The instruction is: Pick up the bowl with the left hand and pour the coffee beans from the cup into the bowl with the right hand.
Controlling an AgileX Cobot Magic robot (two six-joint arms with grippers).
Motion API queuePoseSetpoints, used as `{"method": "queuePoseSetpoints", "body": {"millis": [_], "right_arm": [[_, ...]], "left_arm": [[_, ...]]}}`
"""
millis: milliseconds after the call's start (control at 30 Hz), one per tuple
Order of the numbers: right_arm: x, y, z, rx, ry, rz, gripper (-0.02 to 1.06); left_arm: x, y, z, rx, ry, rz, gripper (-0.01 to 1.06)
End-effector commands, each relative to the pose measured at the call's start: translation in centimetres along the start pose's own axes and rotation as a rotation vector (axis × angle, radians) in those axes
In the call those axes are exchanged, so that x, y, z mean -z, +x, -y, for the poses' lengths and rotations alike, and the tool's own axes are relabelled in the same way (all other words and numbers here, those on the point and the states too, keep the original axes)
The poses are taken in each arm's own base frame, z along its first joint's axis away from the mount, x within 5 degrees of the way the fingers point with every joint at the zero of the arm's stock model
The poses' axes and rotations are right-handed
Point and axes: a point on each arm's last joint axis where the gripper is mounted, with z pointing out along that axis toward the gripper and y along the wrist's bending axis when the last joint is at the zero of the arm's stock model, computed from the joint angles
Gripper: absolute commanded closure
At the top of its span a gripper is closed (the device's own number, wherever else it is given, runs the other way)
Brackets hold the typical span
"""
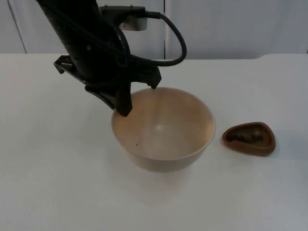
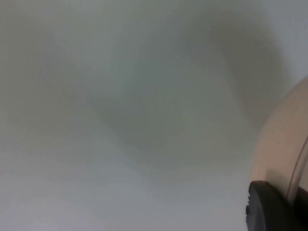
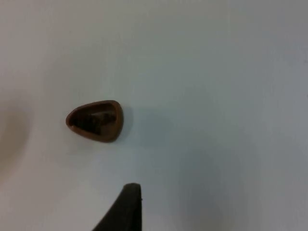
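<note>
One pale wooden bowl [image 1: 163, 129] is your landmark: it is held up above the white table [image 1: 43, 159], open side up, with a small dark speck on its inner wall and nothing else visible inside. Your left gripper [image 1: 139, 98] is at the bowl's far-left rim, one black finger [image 1: 122, 103] reaching down inside the wall and the other outside it, so it clasps the rim between them; in the left wrist view you see the bowl's pale outer wall [image 2: 281, 144] right against a black fingertip [image 2: 264, 207]. To the right of the bowl, apart from it, lies the brown teardrop-shaped cup [image 1: 249, 138], dark coffee beans [image 1: 246, 136] inside it. Your right gripper hangs above the table near that cup [image 3: 96, 120], one black fingertip [image 3: 126, 207] showing in the right wrist view; it stands open.
</note>
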Motion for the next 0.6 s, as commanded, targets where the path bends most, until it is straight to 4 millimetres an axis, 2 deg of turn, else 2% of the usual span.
{"method": "queuePoseSetpoints", "body": {"millis": [0,33,167,200,333,367,500,567], "right_arm": [[-2.5,-2.8,0.1,-0.011,-0.005,-0.057,-0.01],[-2.5,-2.8,0.1,-0.011,-0.005,-0.057,-0.01],[-6.1,-6.0,-0.4,0.014,-0.066,-0.146,-0.01],[-6.1,-6.0,-0.4,0.014,-0.066,-0.146,-0.01],[-9.2,-8.4,-1.2,0.031,-0.173,-0.206,-0.01],[-9.2,-8.4,-1.2,0.031,-0.173,-0.206,-0.01],[-12.9,-9.9,-1.3,0.003,-0.196,-0.301,0.01],[-13.5,-10.0,-1.5,0.006,-0.201,-0.318,0.01]], "left_arm": [[0.6,-0.2,0.4,-0.002,0.012,0.028,1.05],[0.6,-0.2,0.4,-0.002,0.012,0.028,1.05],[0.6,-0.2,0.4,-0.002,0.012,0.028,1.05],[0.6,-0.2,0.4,-0.002,0.012,0.028,1.05],[0.6,-0.2,0.4,-0.002,0.012,0.028,1.05],[0.6,-0.2,0.4,-0.002,0.012,0.028,1.05],[0.6,-0.2,0.4,-0.003,0.011,0.027,1.05],[0.6,-0.2,0.4,-0.004,0.009,0.03,1.05]]}}
